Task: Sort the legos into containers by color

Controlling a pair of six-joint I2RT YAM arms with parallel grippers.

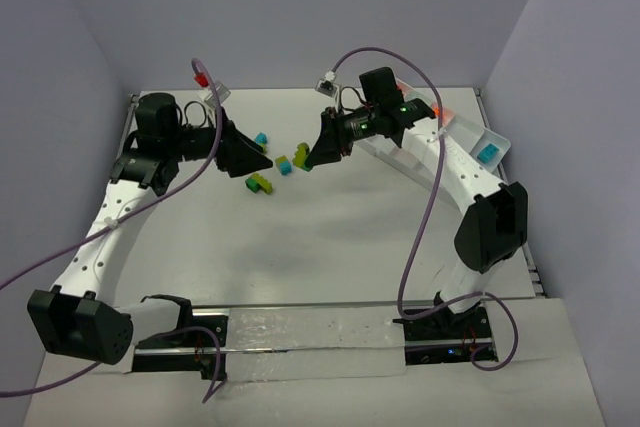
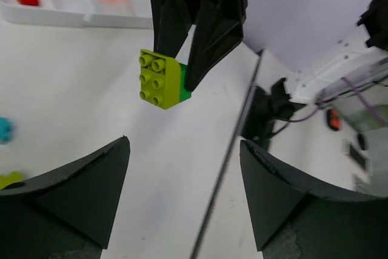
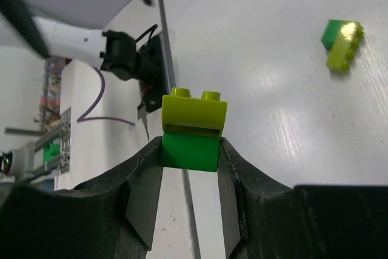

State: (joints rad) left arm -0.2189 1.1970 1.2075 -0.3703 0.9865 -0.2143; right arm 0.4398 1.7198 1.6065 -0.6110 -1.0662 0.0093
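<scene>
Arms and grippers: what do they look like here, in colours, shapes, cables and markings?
Both the left arm and right arm have white links with black joint housings. A purple cable loops loosely along each. The left gripper and right gripper are matte black with broad wedge-shaped fingers. A small green light glows near the right wrist. No markings are readable.

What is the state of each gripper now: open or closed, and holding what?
Left gripper: open, holding nothing.
Right gripper: closed on the brick pair, yellow-green stacked on green.
</scene>
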